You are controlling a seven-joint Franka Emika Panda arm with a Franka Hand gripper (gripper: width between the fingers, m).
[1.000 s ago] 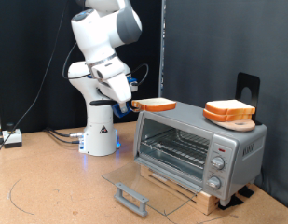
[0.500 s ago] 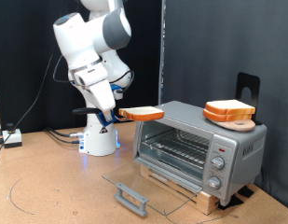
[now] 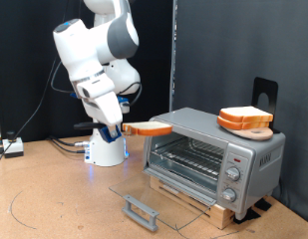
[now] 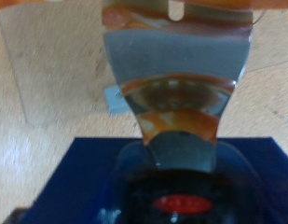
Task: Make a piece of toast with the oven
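The piece of toast (image 3: 148, 127) is up in the air, near the middle of the exterior view. It sits just to the left of the oven (image 3: 212, 155), level with the oven's top edge and close to its upper left corner. The slice rests on a spatula held in the jaws of the gripper (image 3: 125, 128), and sticks out flat to the right, toward the oven. The jaws are closed on the spatula.

The slice is thin and flat. It has an orange-brown crust around the edge, and it lies level like a small plate.

In the wrist view, the spatula's metal blade fills the upper middle of the frame, looking grey and blurry with orange-brown bands across it. The dark handle of the spatula sits below it in that frame, over something dark blue.

The oven is a small silver box on the right side of the exterior view. Its glass door (image 3: 152, 197) is folded down flat in front, with the grey handle (image 3: 141, 211) at the front edge. Inside, the wire rack (image 3: 185, 154) shows. Round knobs (image 3: 233, 176) run down its right panel.

On top of the oven, at the right, rests a thicker stack of bread slices (image 3: 244, 119) on a small board (image 3: 255, 130).

The white robot arm (image 3: 94, 60) stands on the tabletop (image 3: 54, 194) at the left.
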